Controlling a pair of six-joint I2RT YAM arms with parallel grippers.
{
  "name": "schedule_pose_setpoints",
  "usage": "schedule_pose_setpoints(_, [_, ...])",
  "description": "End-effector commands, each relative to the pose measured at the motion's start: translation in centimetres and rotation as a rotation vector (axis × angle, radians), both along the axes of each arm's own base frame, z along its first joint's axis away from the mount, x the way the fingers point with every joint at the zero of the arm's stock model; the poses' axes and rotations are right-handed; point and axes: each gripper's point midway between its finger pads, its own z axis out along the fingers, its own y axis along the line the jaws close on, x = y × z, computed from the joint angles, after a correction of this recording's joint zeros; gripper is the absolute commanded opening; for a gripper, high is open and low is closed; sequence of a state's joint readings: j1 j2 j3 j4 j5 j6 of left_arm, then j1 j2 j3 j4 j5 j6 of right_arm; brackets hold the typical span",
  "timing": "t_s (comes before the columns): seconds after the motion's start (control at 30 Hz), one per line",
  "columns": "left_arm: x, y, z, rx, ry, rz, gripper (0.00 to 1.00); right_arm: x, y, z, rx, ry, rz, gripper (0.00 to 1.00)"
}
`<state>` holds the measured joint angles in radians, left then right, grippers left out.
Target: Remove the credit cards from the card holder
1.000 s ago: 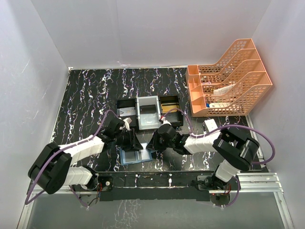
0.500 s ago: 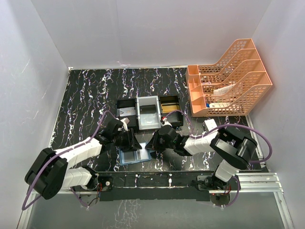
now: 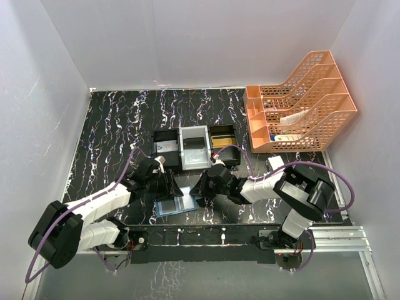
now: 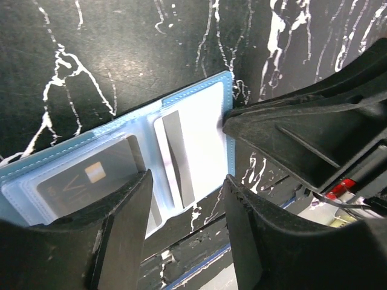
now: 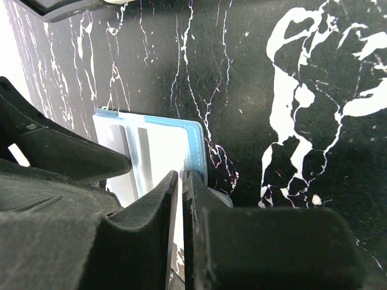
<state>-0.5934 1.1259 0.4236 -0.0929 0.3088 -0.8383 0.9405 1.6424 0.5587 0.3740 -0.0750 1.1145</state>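
The blue card holder [image 3: 177, 205] lies open and flat near the table's front edge. In the left wrist view its left pocket holds a dark credit card [image 4: 91, 178] with a chip. Its right pocket holds a pale silver card [image 4: 193, 142] with a grey stripe. My left gripper [image 4: 187, 181] hovers open just over the holder's middle, with nothing between its fingers. My right gripper [image 5: 181, 178] is shut, its tips resting on the holder's right blue edge [image 5: 196, 142]. The two grippers nearly touch over the holder.
A black-and-white three-compartment tray [image 3: 195, 147] stands just behind the holder. An orange mesh file rack [image 3: 300, 106] fills the back right corner, and a small white box [image 3: 275, 164] lies in front of it. White walls enclose the table.
My left gripper's jaws have widened, and its arm has shifted slightly left over the holder. The right gripper has stayed shut and edged a little left.
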Motion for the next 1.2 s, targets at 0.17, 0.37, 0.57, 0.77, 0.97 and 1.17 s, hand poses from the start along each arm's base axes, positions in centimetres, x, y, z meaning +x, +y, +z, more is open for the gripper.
schedule_pose_setpoints(0.17, [-0.9,0.1,-1.4,0.009,0.053,-0.008,0.43,-2.8,-5.2,-6.5,-0.250,0.119,-0.016,0.08])
schedule_pose_setpoints(0.37, [-1.0,0.1,-2.1,-0.003,0.069,0.018,0.35,-2.9,-5.1,-6.5,-0.244,0.122,-0.015,0.08])
schedule_pose_setpoints(0.57, [-1.0,0.0,-1.7,-0.035,0.045,0.034,0.29,-3.3,-4.8,-6.6,-0.217,0.133,0.000,0.08])
schedule_pose_setpoints(0.77, [-1.0,-1.2,-0.1,-0.143,0.008,0.017,0.16,-3.5,-4.9,-6.7,-0.215,0.140,-0.002,0.08])
schedule_pose_setpoints(0.97, [-1.1,-2.3,1.0,-0.247,-0.004,0.008,0.12,-3.5,-4.9,-6.8,-0.220,0.143,0.000,0.08])
schedule_pose_setpoints(1.17, [-1.1,-2.7,1.8,-0.299,-0.024,0.011,0.07,-3.5,-5.0,-6.9,-0.226,0.146,-0.002,0.08])
